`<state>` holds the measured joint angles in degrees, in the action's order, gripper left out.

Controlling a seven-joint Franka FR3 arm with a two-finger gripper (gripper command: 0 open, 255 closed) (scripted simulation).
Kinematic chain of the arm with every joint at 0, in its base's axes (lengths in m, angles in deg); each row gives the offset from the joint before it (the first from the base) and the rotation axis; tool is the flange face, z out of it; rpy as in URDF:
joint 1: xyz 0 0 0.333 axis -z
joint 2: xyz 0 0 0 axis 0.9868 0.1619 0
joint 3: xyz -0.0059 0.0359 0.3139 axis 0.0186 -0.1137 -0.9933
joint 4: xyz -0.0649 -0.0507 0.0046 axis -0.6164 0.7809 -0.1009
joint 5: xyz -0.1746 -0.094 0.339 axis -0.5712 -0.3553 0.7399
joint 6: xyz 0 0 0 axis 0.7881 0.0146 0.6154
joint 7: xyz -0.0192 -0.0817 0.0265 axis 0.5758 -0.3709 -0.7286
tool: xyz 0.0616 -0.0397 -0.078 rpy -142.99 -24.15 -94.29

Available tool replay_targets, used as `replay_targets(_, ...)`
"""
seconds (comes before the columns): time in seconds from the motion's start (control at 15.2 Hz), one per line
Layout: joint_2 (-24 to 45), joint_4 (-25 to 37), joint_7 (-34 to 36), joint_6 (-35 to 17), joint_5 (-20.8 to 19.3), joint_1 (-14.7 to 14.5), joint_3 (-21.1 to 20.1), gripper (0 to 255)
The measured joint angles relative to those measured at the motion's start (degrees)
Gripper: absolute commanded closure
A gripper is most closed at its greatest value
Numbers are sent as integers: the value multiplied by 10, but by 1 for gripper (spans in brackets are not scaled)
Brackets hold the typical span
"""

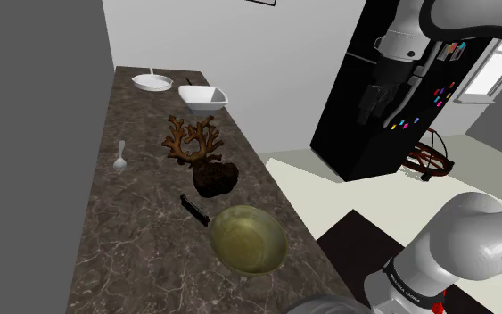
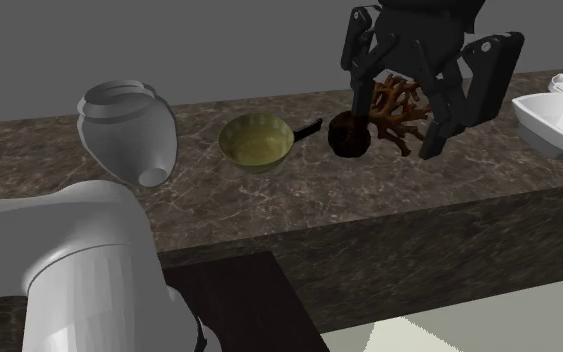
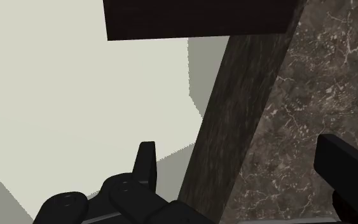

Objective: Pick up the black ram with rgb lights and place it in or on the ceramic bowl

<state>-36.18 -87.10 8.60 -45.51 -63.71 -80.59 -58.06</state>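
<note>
Noting position: the gripper [image 3: 244, 172] hangs high beside the counter's [image 1: 133, 223] front edge, fingers spread wide with nothing between them, well apart from the target.

The target is a thin black bar. It is the handle of the olive-green bowl, joined to the bowl's rim and sticking out toward the dark base of a brown antler ornament [image 1: 195, 143]. Contact cannot be told.

Judgement on handling:
- Probably stiff.
- Smooth flat faces are likely to slip.
- Raised at the bowl's rim, so the fingertips need not come down to the counter.

Best hold is probably across the narrow width near mid-length. Clearance to the ornament base and the bowl is tight.
</note>
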Motion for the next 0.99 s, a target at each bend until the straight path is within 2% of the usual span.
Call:
replay_targets(0.26, 5, -23, 17, -28, 14, -9, -15, 0)
replay_targets(0.99, 79, -93, 105, -186, 82, -63, -102, 0)
